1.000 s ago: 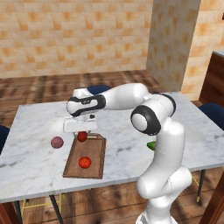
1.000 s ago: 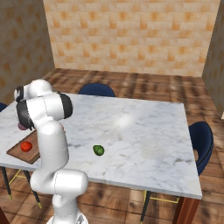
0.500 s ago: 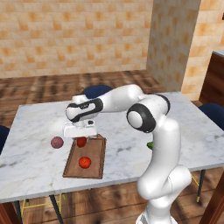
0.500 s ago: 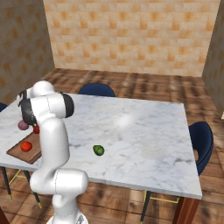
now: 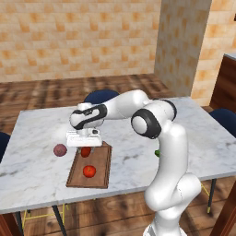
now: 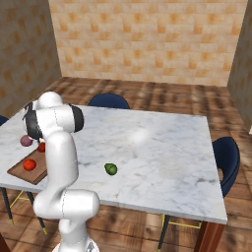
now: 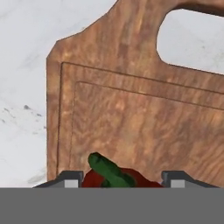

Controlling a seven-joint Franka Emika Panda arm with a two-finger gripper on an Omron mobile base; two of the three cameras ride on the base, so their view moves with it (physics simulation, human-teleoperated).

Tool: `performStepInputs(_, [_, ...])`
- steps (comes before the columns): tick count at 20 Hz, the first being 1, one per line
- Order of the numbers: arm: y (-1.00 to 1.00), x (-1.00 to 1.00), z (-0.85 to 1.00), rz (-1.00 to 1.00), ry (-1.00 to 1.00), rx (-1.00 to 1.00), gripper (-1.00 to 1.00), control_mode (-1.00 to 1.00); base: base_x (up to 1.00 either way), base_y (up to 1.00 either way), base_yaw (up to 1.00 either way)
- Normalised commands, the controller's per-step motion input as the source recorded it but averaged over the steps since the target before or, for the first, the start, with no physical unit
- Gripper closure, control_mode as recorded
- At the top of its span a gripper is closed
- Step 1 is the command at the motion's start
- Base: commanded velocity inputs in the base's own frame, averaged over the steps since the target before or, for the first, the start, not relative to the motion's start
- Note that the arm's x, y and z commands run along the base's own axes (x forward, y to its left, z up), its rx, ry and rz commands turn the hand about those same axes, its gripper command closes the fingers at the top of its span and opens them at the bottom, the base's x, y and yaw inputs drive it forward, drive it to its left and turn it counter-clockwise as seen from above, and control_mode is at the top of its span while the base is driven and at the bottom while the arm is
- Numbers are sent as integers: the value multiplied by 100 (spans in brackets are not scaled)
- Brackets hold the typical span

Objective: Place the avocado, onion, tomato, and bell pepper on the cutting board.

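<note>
- Step in hand: setting bell pepper (image 7: 114, 176) down at handle end of cutting board (image 5: 102, 165).
- Gripper (image 5: 85, 147): closed on pepper, low over board.
- Tomato (image 5: 89, 171): already on board.
- Onion (image 5: 60, 150): on table, just beside board.
- Avocado (image 6: 111, 169): on table, well apart from board.
- Next move, judged: release pepper, lift clear, fetch onion.

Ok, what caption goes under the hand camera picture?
Gripper holding a shiny red vegetable with a green stem above the brown wooden cutting board.
</note>
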Motion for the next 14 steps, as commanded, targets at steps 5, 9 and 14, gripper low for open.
performStepInputs(5, [0, 0, -28, -9, 4, 0, -100, -100, 0, 0, 0])
performStepInputs(9, [0, 0, -5, -7, 0, 0, -100, -100, 0, 0, 0])
performStepInputs(14, [0, 0, -1, -5, 0, 0, -100, -100, 0, 0, 0])
